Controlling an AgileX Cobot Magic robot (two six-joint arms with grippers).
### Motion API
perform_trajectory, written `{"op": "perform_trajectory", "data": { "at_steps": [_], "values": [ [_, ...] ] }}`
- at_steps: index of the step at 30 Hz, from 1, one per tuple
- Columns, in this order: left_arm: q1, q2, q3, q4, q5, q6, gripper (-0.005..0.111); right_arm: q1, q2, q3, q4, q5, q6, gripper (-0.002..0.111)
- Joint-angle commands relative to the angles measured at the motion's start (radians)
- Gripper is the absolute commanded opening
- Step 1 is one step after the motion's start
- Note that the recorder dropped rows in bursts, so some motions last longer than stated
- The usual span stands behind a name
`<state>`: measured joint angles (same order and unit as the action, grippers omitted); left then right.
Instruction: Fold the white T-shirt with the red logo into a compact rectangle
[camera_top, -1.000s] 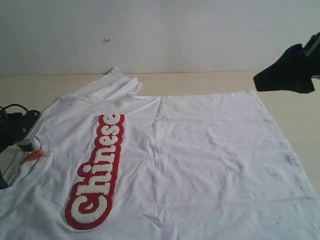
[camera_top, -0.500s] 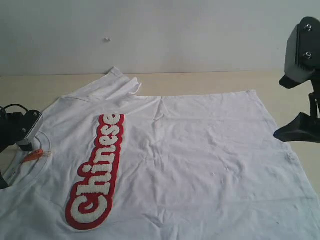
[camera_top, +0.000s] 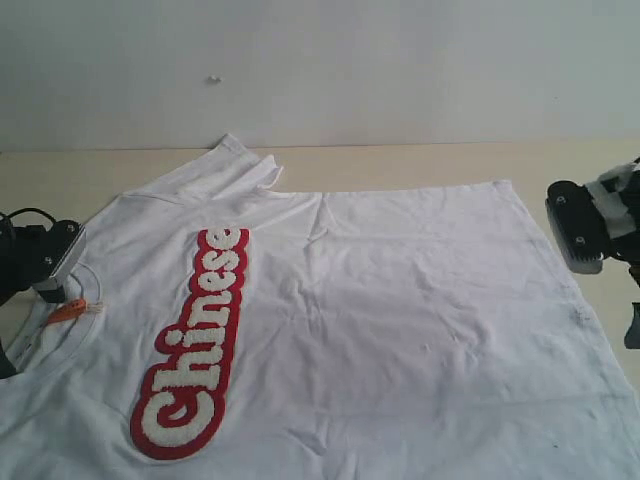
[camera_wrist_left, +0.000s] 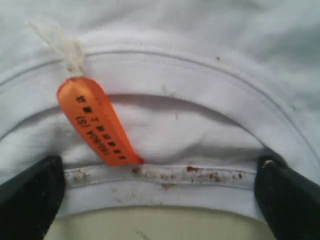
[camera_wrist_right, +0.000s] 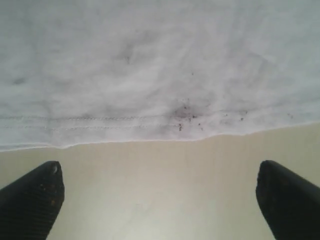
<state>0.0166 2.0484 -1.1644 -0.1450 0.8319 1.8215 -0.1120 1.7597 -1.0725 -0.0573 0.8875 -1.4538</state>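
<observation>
Starting at the left, my left gripper is sitting with its jaws spread wide and gripping nothing. Its two fingertips are flanking the rim of the collar, on the neck side of the red logo, and the orange neck tag is lying between them, nearer one finger. The white T-shirt is lying face up and spread nearly flat on the surface, with only the sleeve beyond the logo's far end looking tucked over. What I am steering by is this: the logo is running from near to far across the chest, so the shirt's own long axis, collar to hem, is crossing it and running left to right between my two arms. On the side of the logo away from the collar, well apart from it across the whole body of the shirt, the hem is showing its stitched edge. My right gripper is hanging just off that edge over bare surface, jaws equally wide and empty, with the cloth ahead of the fingertips rather than between them. So I am judging the left arm the nearer one for the collar end and the right for the hem end. The right needs pushing in toward the logo before closing on fabric, while the left is straddling its edge as it stands.
</observation>
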Motion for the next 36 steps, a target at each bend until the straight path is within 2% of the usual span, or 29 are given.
{"op": "perform_trajectory", "data": {
  "at_steps": [1,5,11,24,30,36],
  "values": [
    [-0.009,0.082,0.035,0.006,-0.022,0.002,0.106,-0.004,0.109,-0.160,0.029,0.099,-0.043,0.105],
    [-0.009,0.082,0.035,0.006,-0.022,0.002,0.106,-0.004,0.211,-0.247,0.029,0.101,-0.061,0.105],
    [-0.009,0.082,0.035,0.006,-0.022,0.002,0.106,-0.004,0.311,-0.261,0.013,0.060,-0.072,0.105],
    [-0.009,0.082,0.035,0.006,-0.022,0.002,0.106,-0.023,0.325,-0.266,0.032,0.011,-0.095,0.105],
    [-0.009,0.082,0.035,0.006,-0.022,0.002,0.106,-0.042,0.368,-0.353,0.082,0.099,-0.089,0.105],
    [-0.009,0.082,0.035,0.006,-0.022,0.002,0.106,-0.042,0.407,-0.360,0.069,0.115,-0.096,0.105]
  ]
}}
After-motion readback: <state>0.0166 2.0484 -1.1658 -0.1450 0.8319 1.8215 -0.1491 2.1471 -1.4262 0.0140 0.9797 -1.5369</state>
